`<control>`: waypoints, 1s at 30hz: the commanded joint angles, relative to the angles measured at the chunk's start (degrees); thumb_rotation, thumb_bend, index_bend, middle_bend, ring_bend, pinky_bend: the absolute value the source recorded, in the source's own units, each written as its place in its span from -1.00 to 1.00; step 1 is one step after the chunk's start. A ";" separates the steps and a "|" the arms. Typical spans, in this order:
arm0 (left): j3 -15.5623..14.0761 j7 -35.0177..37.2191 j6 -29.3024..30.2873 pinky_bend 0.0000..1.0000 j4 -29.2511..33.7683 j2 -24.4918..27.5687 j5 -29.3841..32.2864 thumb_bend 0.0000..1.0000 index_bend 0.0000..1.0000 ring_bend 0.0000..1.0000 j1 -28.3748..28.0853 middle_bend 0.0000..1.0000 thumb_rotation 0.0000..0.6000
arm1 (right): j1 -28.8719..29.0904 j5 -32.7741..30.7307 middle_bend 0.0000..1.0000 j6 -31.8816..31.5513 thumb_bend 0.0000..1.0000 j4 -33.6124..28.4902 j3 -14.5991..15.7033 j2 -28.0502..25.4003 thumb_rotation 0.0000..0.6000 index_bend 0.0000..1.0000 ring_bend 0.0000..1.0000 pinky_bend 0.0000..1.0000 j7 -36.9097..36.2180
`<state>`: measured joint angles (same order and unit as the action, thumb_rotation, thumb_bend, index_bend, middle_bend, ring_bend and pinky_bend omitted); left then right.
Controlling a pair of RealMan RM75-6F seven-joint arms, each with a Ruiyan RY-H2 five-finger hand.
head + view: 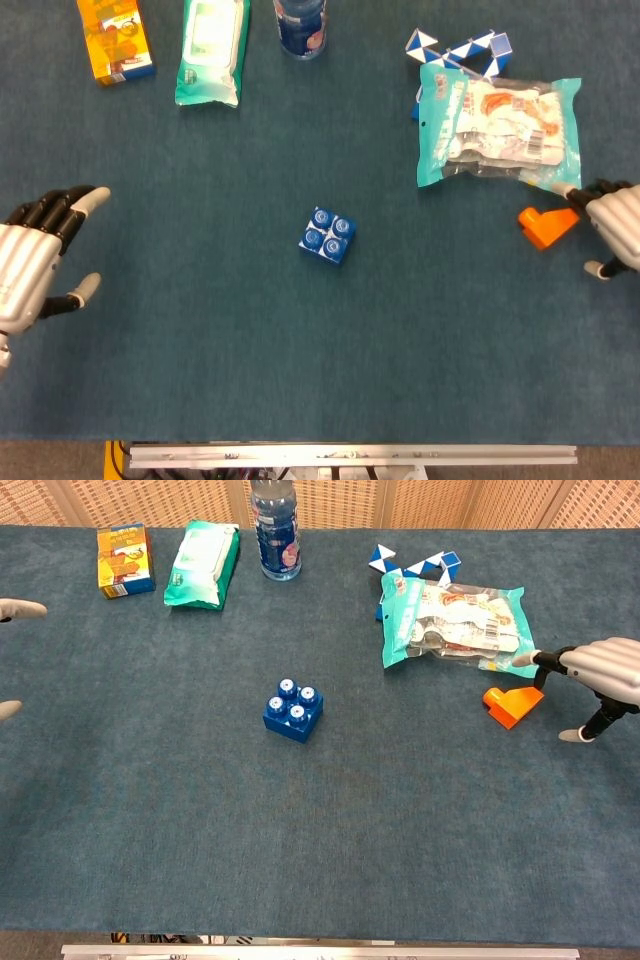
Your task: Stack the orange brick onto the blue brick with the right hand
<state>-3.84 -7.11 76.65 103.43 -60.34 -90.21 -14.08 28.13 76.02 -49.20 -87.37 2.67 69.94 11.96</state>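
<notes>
One square blue plastic brick (328, 235) with four studs is seen near the middle of the dark blue carpeted worktop (200, 380), and one orange plastic brick (546, 226) lies well to its right, just beside the right hand (615, 228). That hand is spread and holds nothing. The left hand (35, 262), also spread and empty, is shown whole only in the head view. Behind the orange brick lies one teal snack bag (498, 130), partly covering a blue-and-white folding puzzle (455, 48).

No text can be read; the print on the packets, the box and the bottle is too blurred.
</notes>
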 commanded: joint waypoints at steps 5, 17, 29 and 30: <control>0.31 -0.15 -0.07 -0.48 0.28 0.04 -0.39 -0.45 -0.77 -0.68 0.07 -0.69 1.00 | -0.55 1.80 -0.31 -0.61 -0.73 -1.68 1.04 -0.77 1.00 -0.73 -0.61 -0.43 -0.50; 0.41 0.47 0.63 -0.48 0.38 0.56 -0.88 -0.45 -0.77 -0.68 0.99 -0.69 1.00 | 1.08 5.87 -0.31 1.51 -0.73 -4.35 2.33 -0.08 1.00 -0.73 -0.61 -0.43 -1.31; 0.69 1.27 0.95 -0.48 0.08 0.85 -1.30 -0.45 -0.77 -0.68 1.45 -0.69 1.00 | 2.86 10.24 -0.31 2.24 -0.73 -7.01 3.01 1.57 1.00 -0.73 -0.61 -0.43 -1.36; 0.70 1.29 0.96 -0.48 0.08 0.87 -1.32 -0.45 -0.77 -0.68 1.47 -0.69 1.00 | 2.96 10.33 -0.31 2.29 -0.73 -7.02 2.98 1.70 1.00 -0.73 -0.61 -0.43 -1.39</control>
<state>-3.14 -5.82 77.61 103.51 -59.48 -91.53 -12.61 30.98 86.24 -46.98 -94.34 5.70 71.52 10.59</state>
